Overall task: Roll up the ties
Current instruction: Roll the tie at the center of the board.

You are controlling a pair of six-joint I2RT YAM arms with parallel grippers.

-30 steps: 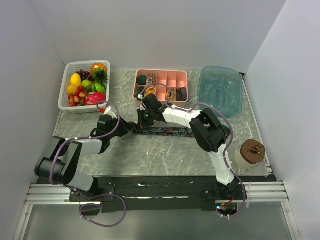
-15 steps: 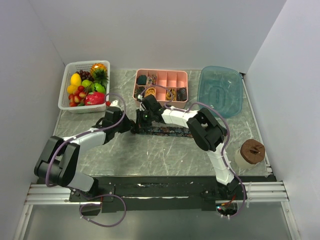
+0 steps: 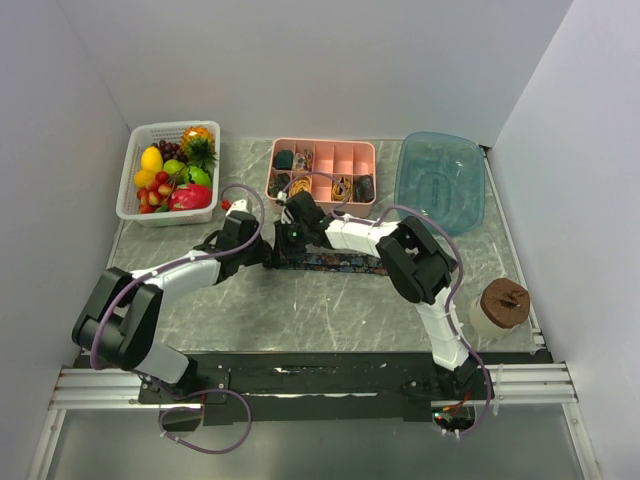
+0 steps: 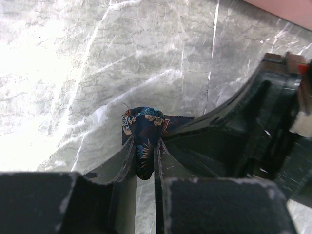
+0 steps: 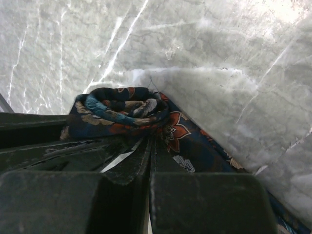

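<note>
Here left fingers (image 4: pixel 121 165) and right fingers (image 5: pixel 130 165) both pinch the part-rolled tie (image 5: pixel 122 108).

Robotics laboratory test cell. Plain white panels (image 3: pixel 320 70) enclose a marble-patterned table (image 3: pixel 330 310); cabled robot arms (image 3: pixel 425 270) mount on an aluminium rail (image 3: pixel 530 380); a basket (image 3: pixel 165 126) holds apparently artificial fruit.

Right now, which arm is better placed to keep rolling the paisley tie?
Left, probably. The right gripper is shut at the coil already started on the paisley tie, with the unrolled length running back under it. The left gripper pinches the coil itself, likely rolling it.
</note>
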